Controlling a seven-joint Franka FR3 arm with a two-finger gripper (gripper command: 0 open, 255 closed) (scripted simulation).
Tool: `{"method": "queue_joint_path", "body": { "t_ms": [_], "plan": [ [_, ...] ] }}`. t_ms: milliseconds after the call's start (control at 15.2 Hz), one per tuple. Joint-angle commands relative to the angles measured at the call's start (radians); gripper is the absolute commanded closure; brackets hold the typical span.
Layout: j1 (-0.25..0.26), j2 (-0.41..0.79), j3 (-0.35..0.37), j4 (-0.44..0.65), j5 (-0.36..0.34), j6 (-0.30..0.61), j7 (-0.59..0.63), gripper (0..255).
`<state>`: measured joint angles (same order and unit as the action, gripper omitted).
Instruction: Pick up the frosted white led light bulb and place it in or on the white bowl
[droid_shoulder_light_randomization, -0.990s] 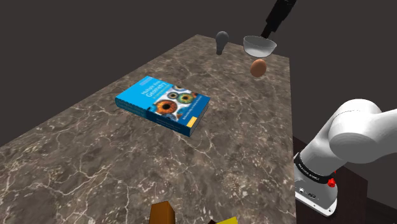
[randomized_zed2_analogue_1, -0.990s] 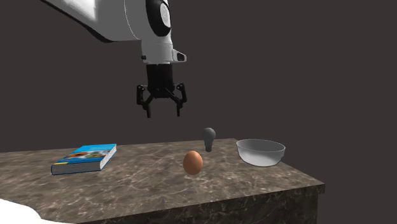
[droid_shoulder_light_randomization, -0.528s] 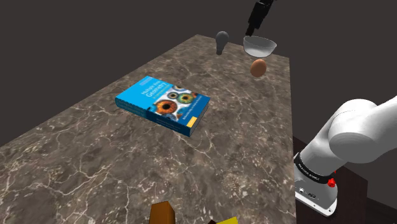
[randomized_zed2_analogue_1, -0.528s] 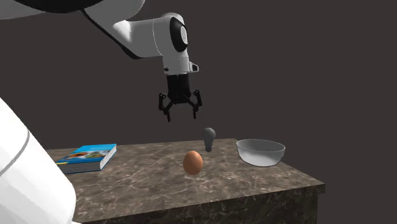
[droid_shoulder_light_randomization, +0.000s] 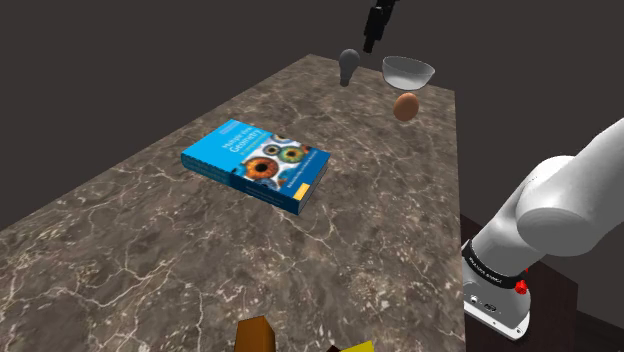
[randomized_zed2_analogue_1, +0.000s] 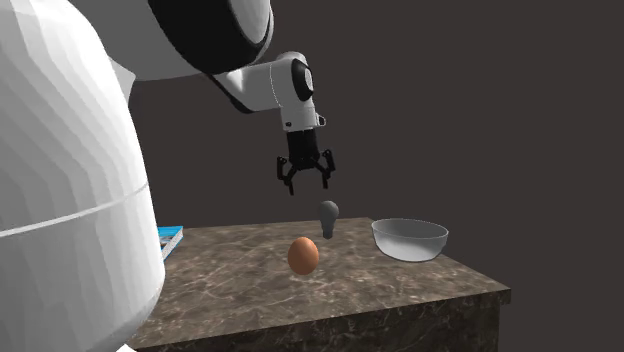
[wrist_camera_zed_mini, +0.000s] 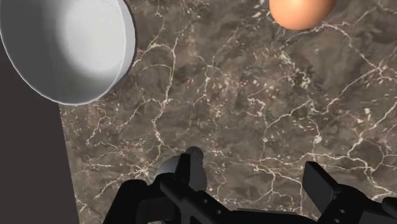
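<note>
Above the table's (randomized_zed2_analogue_1: 230, 290) far end: my gripper (randomized_zed2_analogue_1: 306, 186), fingers spread, holding nothing. Below it: grey bulb (randomized_zed2_analogue_1: 328, 216), standing on the marble, apart from the white bowl (randomized_zed2_analogue_1: 409, 239) to the second exterior view's right. Nearer: brown egg (randomized_zed2_analogue_1: 303, 255).
</note>
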<state>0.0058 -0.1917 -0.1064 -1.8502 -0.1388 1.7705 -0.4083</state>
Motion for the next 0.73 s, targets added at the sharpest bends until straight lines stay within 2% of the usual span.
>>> {"method": "queue_joint_path", "body": {
  "t_ms": [0,396,660],
  "plan": [
    [-0.003,0.082,-0.008,0.068,-0.009,0.005,-0.034,0],
    [-0.017,0.337,-0.023,0.333,-0.027,-0.027,-0.134,0],
    [-0.021,0.337,-0.026,0.279,-0.028,0.027,-0.132,0]
  ]
}}
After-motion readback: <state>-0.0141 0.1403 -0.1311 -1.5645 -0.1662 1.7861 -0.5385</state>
